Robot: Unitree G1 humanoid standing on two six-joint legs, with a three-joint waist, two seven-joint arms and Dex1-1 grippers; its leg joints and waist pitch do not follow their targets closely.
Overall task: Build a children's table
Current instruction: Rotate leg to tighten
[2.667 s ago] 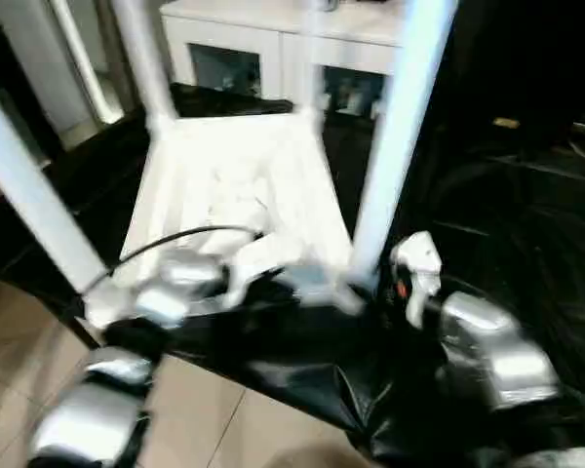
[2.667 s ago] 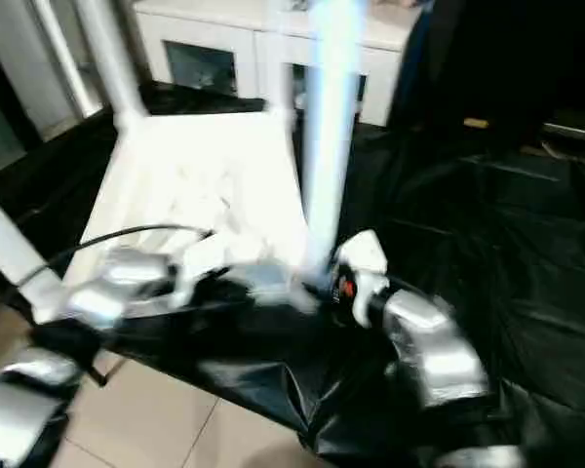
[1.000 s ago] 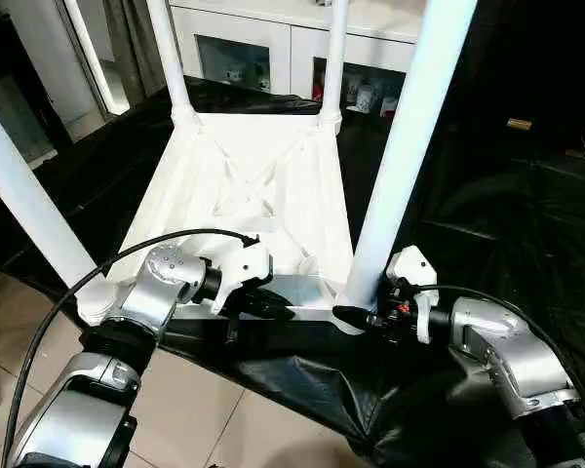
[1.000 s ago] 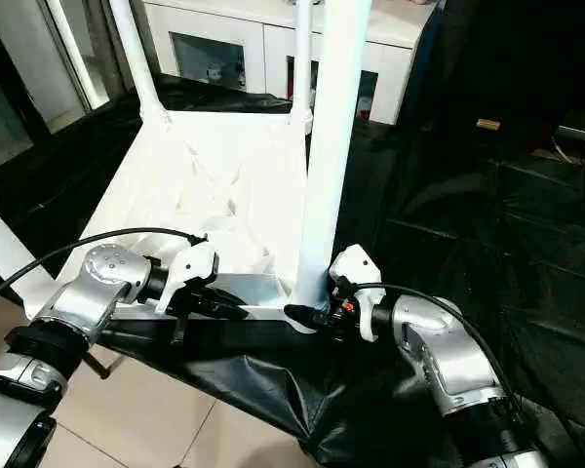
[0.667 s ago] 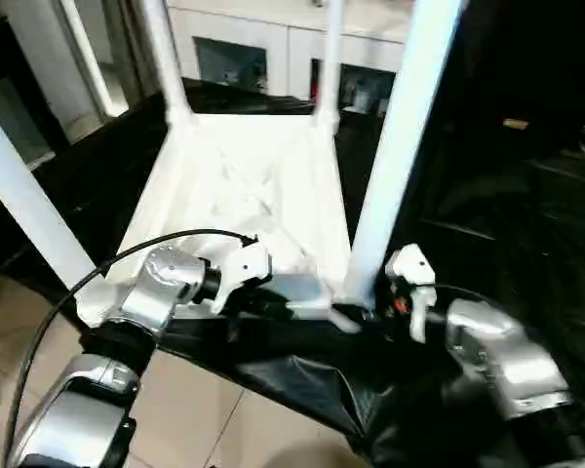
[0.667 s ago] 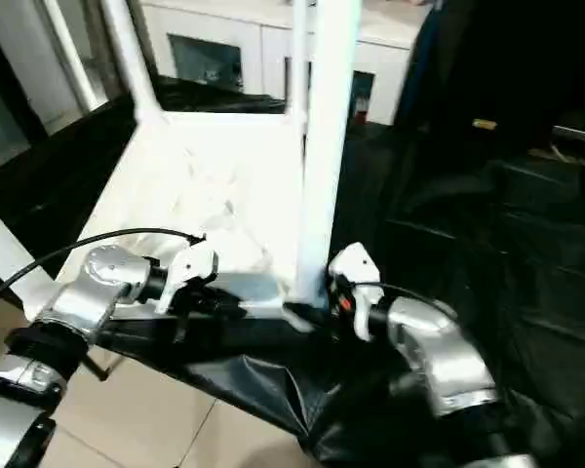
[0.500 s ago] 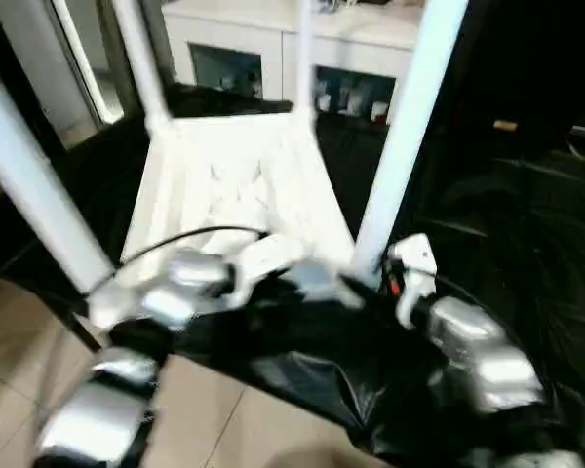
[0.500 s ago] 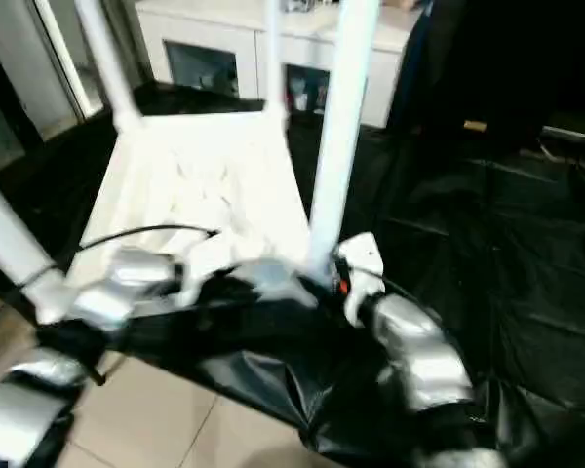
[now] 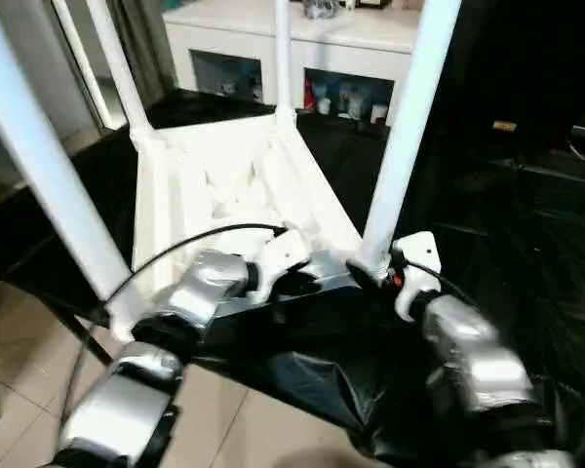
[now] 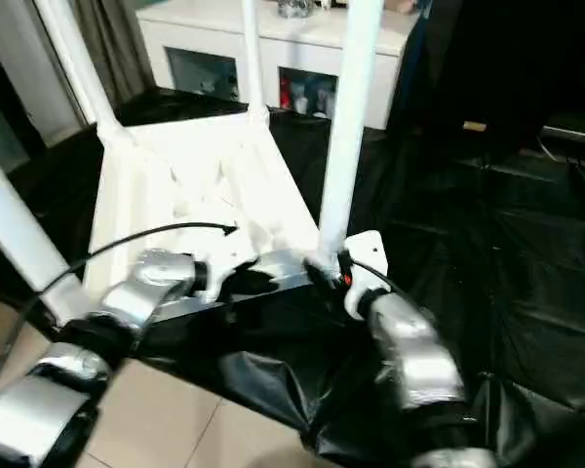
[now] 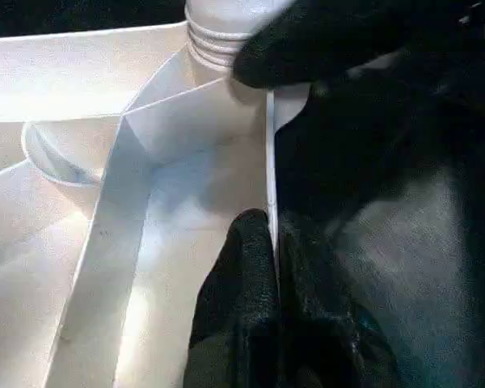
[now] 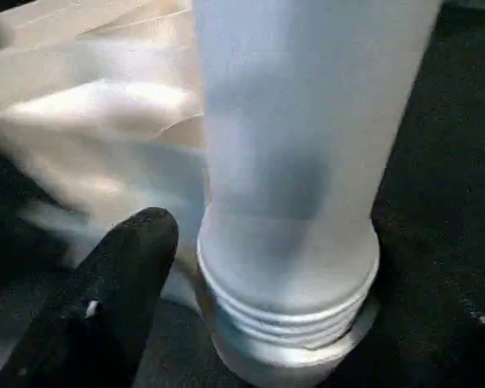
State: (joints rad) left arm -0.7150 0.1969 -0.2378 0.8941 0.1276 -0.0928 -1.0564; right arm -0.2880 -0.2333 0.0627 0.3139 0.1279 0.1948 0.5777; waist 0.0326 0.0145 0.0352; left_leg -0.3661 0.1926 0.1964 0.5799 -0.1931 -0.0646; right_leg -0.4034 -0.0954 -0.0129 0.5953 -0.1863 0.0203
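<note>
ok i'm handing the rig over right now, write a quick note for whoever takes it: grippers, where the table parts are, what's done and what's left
Left gripper: shut on the near edge wall of the table top, steadying it.
Right gripper: at the base of the near right leg; one finger lies beside the leg, no clamp visible.
The table top lies upside down on black sheeting. All four legs stand in their corner sockets.
Near right leg: threads are exposed above the socket, so it looks not fully screwed in.
Left to do: probably finish turning that leg, check the other three, then flip the table upright.
</note>
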